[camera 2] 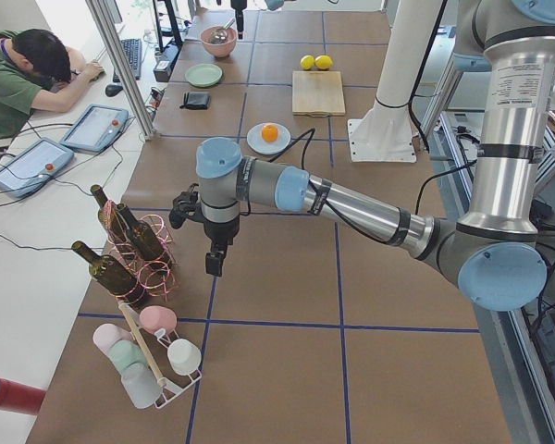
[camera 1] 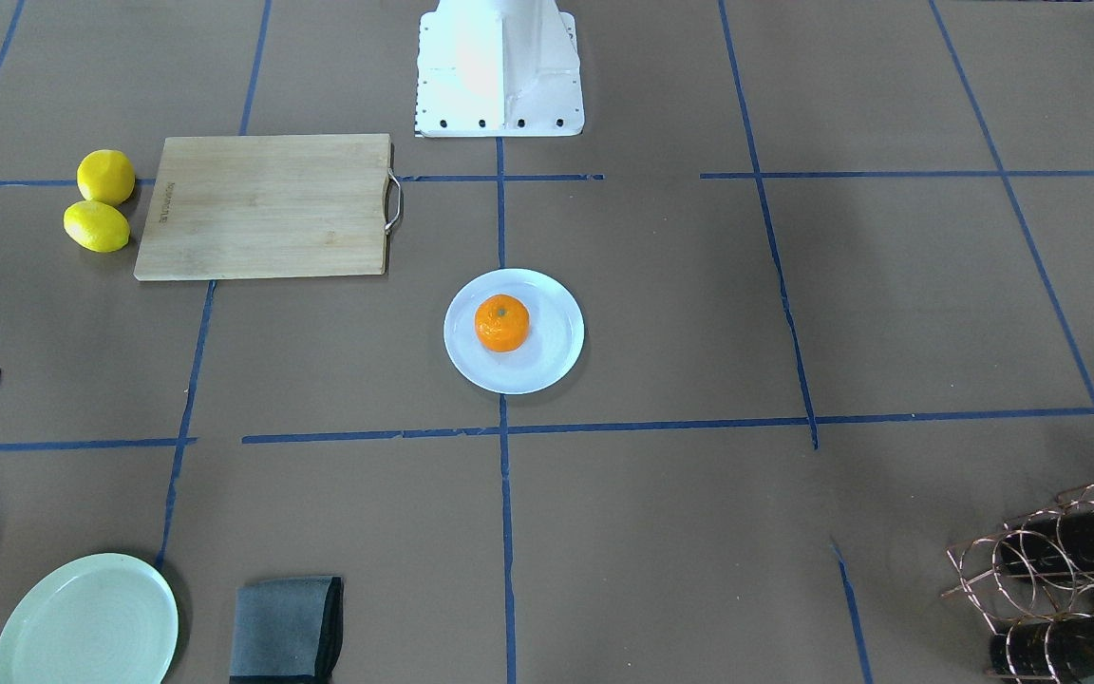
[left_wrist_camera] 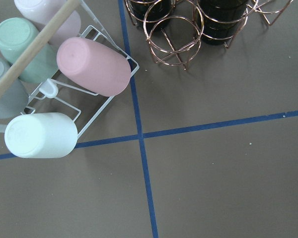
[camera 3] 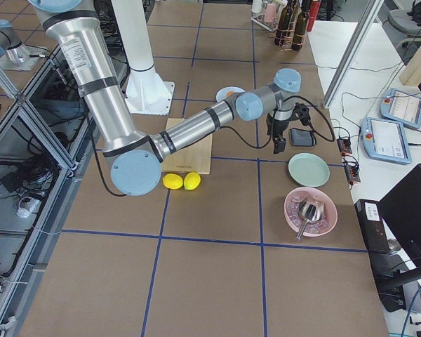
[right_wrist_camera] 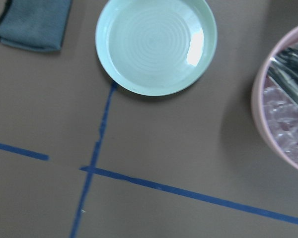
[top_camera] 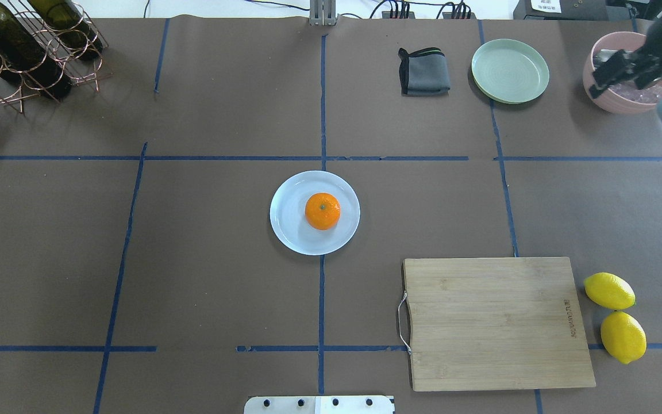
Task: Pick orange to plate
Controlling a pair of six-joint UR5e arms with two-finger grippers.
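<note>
Orange against white: the orange [top_camera: 322, 211] sits stem dot up on the plate [top_camera: 291, 230] at the middle of the worktop [top_camera: 204, 276], with both arms well apart from it. The left jaws hang over the worktop's left end, near a copper wire rack of wine bottles [camera 2: 129, 245] and a stand of pastel cups [camera 2: 153, 356]. They are wide open. The right jaws hang by the far right corner, between a pale green plate [top_camera: 510, 70] and a pink bowl [top_camera: 612, 103]. They are wide open too. A folded grey cloth [top_camera: 424, 72] lies beside the green plate. A wooden cutting board [top_camera: 492, 322] lies toward the robot-side edge, two lemons [top_camera: 609, 291] just beside it.
</note>
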